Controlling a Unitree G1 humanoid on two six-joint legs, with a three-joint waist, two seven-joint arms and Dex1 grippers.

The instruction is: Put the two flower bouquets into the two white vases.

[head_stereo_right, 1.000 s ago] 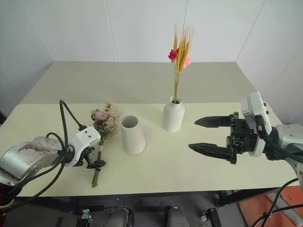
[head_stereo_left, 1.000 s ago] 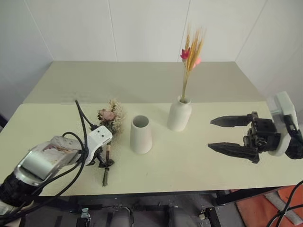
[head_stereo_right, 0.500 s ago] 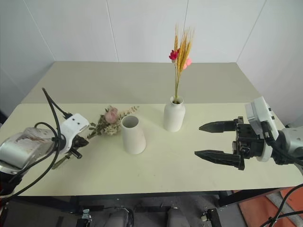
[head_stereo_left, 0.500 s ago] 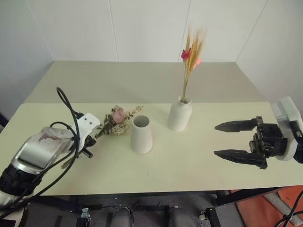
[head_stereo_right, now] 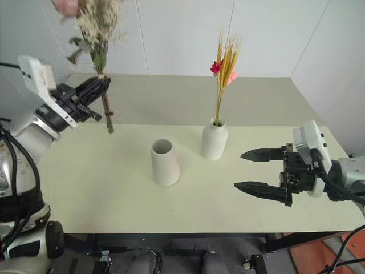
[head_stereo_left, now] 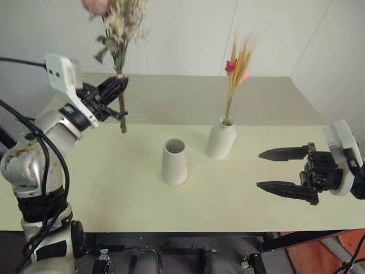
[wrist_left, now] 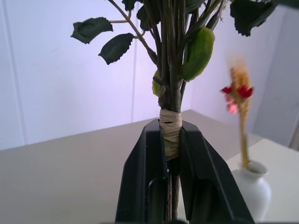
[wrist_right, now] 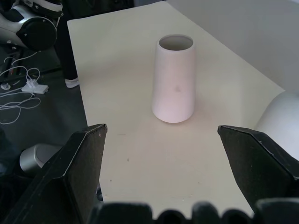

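One bushy bouquet (head_stereo_left: 118, 34) hung upright, stems down, clamped at its twine wrap by the left gripper (head_stereo_left: 118, 91), high and left of the empty cone vase (head_stereo_left: 174, 162) on the counter (head_stereo_left: 102, 188). Right gripper (head_stereo_left: 276, 169) gaped wide, holding nothing, beside the filled bottle vase (head_stereo_left: 220, 137).

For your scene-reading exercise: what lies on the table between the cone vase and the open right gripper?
Only the bottle vase, set slightly back, holding the wheat bunch; otherwise bare table from the cone vase to the right gripper, seen from the head.
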